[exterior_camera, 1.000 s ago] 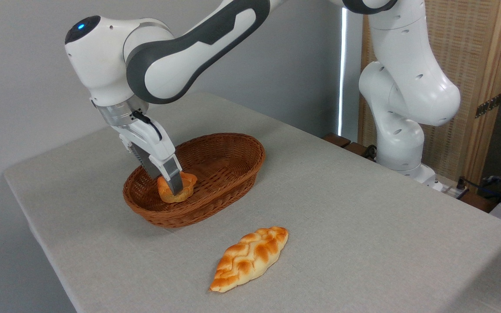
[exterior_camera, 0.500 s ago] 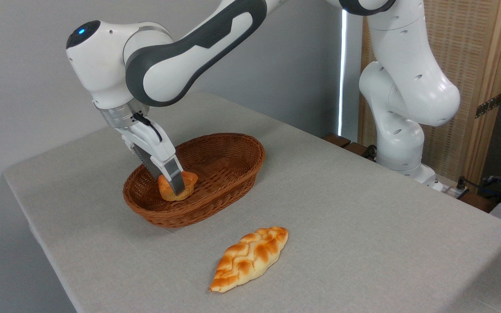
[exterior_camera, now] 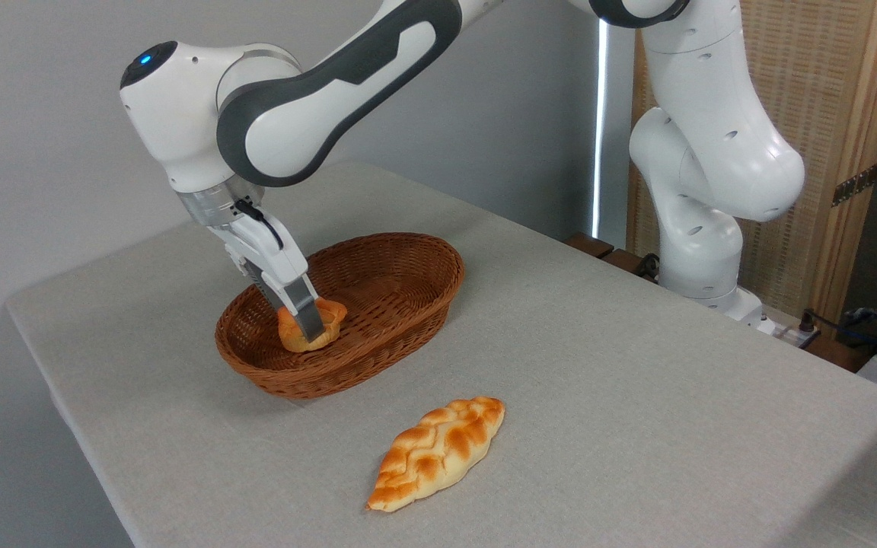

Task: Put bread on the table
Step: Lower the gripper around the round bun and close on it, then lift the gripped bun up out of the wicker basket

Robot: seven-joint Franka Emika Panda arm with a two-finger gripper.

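The bread (exterior_camera: 326, 316), a small round golden-orange bun, is inside the brown wicker basket (exterior_camera: 400, 274) near its left end. My gripper (exterior_camera: 309, 329) reaches down into the basket and is closing on the bun; one grey finger (exterior_camera: 304, 310) crosses the bun's front and the other finger is hidden behind it. The table (exterior_camera: 598, 365) is covered in light grey-beige cloth and carries the basket.
A longer braided leaf-shaped loaf (exterior_camera: 438, 450) lies on the cloth in front of the basket. The arm's white base (exterior_camera: 705, 228) stands at the table's far right edge. A woven screen (exterior_camera: 811, 114) and cables are behind it.
The gripper, closing on the bun, has come down a little and shifted slightly right within the basket. The braided loaf has not moved.
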